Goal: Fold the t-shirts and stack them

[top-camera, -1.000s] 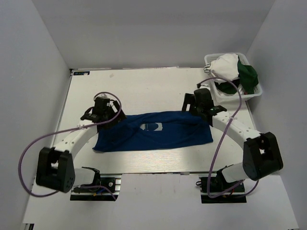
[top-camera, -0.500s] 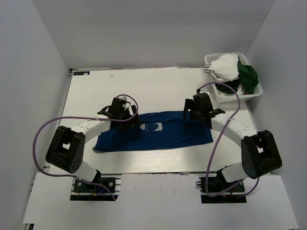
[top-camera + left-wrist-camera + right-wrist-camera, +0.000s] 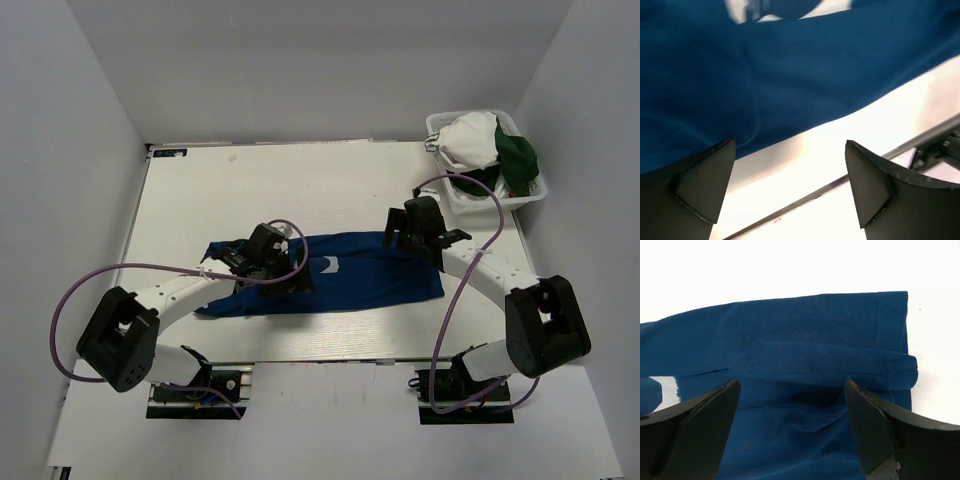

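Right now my left gripper [image 3: 789, 146] hangs wide open and low over the near edge of the blue tee [image 3: 370, 272]. Nothing sits between its jaws; the hem runs just past my left finger, and bare bench [image 3: 300, 180] shows in the gap. My right gripper [image 3: 791, 384] is spread just as wide and is also empty. It is poised above the tee's right end, where a folded ridge and a stitched hem pass under it. The tee lies as a long band across the middle of the bench, with its white print [image 3: 325, 264] between my 2 wrists.

The worry, as I judge it, is a poor pinch. If I close the left jaws here, they may meet on the bench beside the hem or catch only 1 layer. The lower layer would then lag and open the fold when I lift. On the right, the ridge could give me 3 layers at 1 finger and 1 at the other, so that end would twist. Should 1 arm pull first, the soft cotton would bunch around the print instead of folding flat. The purple cable [image 3: 130, 266] from my left arm loops close over the cloth at the wrist and could drag it. The basket [image 3: 437, 125] in the far right corner holds a white tee [image 3: 470, 138] and a green tee [image 3: 518, 155], and a wide swing of my right arm could knock it.
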Action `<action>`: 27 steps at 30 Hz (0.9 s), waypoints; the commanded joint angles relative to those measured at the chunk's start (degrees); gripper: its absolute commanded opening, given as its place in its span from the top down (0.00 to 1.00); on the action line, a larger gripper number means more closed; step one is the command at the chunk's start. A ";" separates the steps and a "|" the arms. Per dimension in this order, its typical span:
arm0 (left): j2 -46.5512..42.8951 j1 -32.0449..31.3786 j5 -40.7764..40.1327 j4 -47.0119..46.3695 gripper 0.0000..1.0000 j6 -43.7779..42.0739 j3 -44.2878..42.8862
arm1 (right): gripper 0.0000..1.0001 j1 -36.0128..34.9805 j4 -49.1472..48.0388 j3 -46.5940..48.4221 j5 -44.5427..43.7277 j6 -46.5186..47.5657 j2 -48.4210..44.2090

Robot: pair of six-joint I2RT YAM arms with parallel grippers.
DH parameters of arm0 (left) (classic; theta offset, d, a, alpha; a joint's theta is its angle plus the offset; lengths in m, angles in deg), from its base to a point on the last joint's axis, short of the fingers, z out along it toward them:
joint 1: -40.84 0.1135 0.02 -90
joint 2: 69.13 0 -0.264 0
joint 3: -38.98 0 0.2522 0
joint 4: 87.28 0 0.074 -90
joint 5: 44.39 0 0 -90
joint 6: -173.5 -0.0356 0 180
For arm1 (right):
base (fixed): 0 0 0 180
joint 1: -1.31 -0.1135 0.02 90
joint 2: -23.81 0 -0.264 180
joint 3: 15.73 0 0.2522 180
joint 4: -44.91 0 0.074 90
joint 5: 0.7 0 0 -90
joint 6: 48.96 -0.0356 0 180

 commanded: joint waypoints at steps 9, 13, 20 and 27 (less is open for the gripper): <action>-6.83 2.86 -27.19 14.74 0.00 8.34 -5.69 | 0.10 -0.32 -3.94 1.86 3.79 4.12 2.39; -3.78 6.38 -29.22 12.12 0.00 9.67 -3.23 | 0.10 -0.31 -2.98 6.33 5.90 4.47 8.56; 12.92 14.02 -24.92 7.45 0.00 8.00 -7.17 | 0.10 -0.05 0.63 7.05 5.56 -1.14 14.72; 36.38 20.97 -19.47 3.75 0.00 -0.43 -30.78 | 0.10 -3.12 3.62 -6.73 11.71 -7.92 6.73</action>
